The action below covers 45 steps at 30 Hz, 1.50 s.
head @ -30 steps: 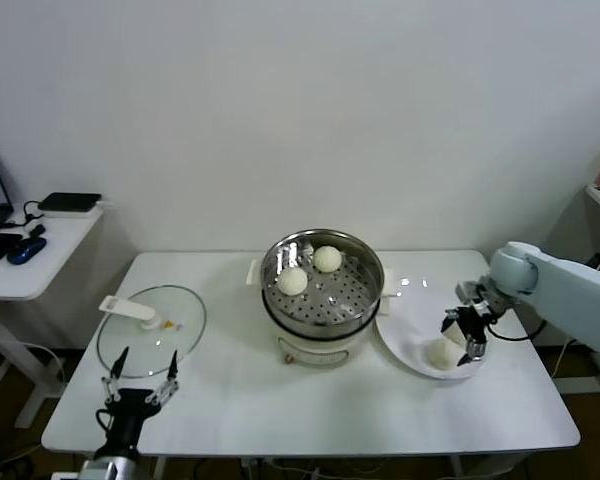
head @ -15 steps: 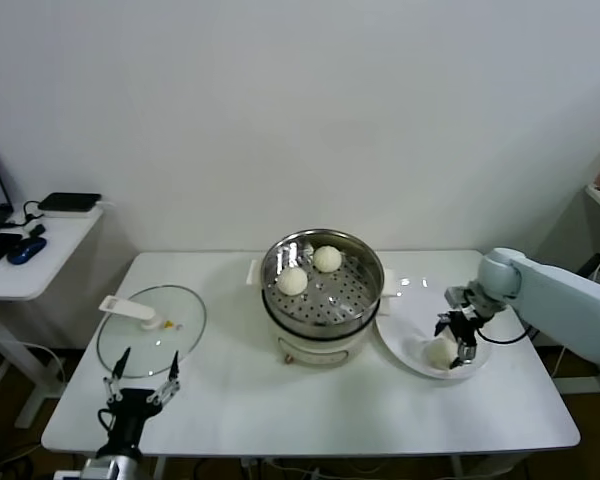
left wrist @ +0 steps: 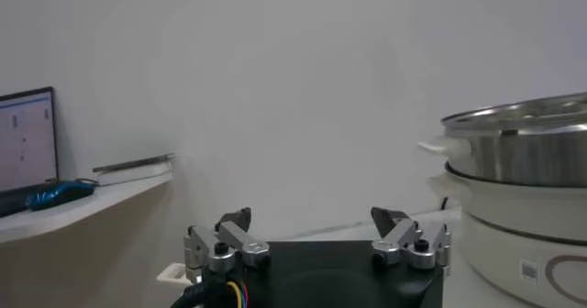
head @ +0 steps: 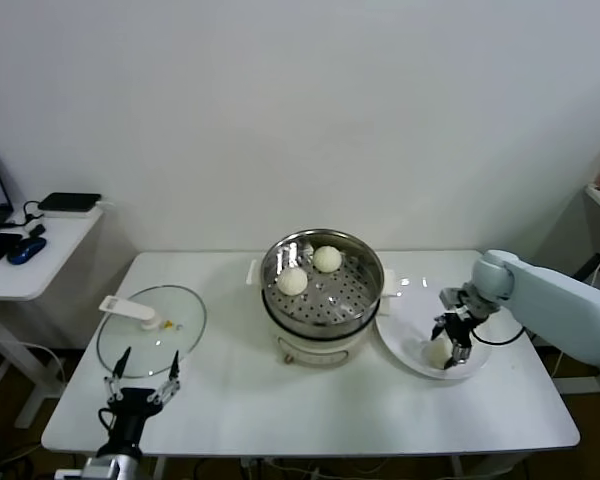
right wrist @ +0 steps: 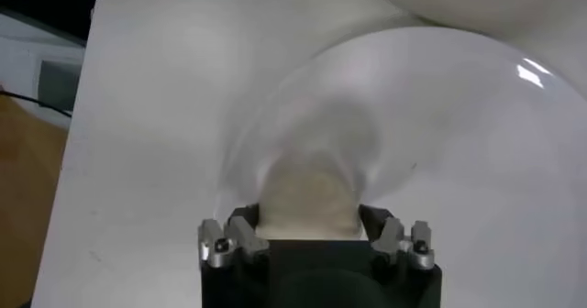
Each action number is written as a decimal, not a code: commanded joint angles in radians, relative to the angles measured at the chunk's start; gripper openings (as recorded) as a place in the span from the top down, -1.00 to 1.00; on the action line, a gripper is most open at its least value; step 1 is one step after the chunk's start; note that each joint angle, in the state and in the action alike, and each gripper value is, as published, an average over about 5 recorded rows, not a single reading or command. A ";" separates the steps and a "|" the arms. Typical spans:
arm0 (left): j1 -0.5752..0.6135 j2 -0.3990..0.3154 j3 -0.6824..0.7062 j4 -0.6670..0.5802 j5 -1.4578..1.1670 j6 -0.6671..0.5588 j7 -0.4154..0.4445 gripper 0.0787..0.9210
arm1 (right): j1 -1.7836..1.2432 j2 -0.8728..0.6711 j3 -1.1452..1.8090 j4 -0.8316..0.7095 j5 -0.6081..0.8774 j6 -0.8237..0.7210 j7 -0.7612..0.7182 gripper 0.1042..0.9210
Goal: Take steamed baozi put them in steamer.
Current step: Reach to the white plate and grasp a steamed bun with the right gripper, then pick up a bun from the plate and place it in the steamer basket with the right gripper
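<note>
My right gripper (head: 448, 341) has dropped and is closing onto a baozi (head: 439, 351) on the plate (head: 402, 330).
2 buns (head: 309, 271) sit in the steamer (head: 322, 285); left gripper (head: 140, 384) waits near-left, fingers apart.

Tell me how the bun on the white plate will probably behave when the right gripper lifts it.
The bun looks soft and domed, so it probably dents where the right gripper closes on it. Being small, it is likely light. Its round shape may let it roll on the smooth plate if released early.

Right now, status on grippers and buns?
Right gripper closing around a baozi on the plate. Left gripper open, parked by lid. Two baozi in steamer. Path clear.
</note>
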 commanded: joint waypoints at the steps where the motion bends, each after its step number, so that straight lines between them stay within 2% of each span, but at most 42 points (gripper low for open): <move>1: 0.000 -0.001 0.000 0.000 0.000 0.001 0.000 -0.77 | -0.002 -0.001 0.003 0.000 0.002 -0.003 0.000 -0.47; 9: -0.001 0.000 0.002 -0.001 0.001 0.002 0.000 -0.77 | 0.070 -0.048 -0.016 0.065 0.023 0.005 -0.007 -0.43; 14: -0.006 0.000 0.007 -0.002 0.007 0.004 0.000 -0.77 | 0.218 -0.094 -0.071 0.163 0.001 0.091 -0.038 -0.42; 24: -0.005 0.000 0.012 -0.012 0.022 0.009 0.006 -0.77 | 0.489 -0.132 -0.098 0.380 -0.276 0.388 -0.104 -0.43; 32: -0.007 -0.003 0.014 -0.014 0.028 0.010 0.006 -0.77 | 0.600 -0.059 -0.032 0.523 -0.412 0.567 -0.100 -0.43; 38: -0.006 -0.006 0.013 -0.020 0.034 0.011 0.005 -0.77 | 0.593 0.035 0.018 0.601 -0.485 0.602 -0.094 -0.43; 45: -0.006 -0.008 0.012 -0.034 0.042 0.023 0.004 -0.77 | 0.486 0.133 0.031 0.591 -0.558 0.598 -0.093 -0.43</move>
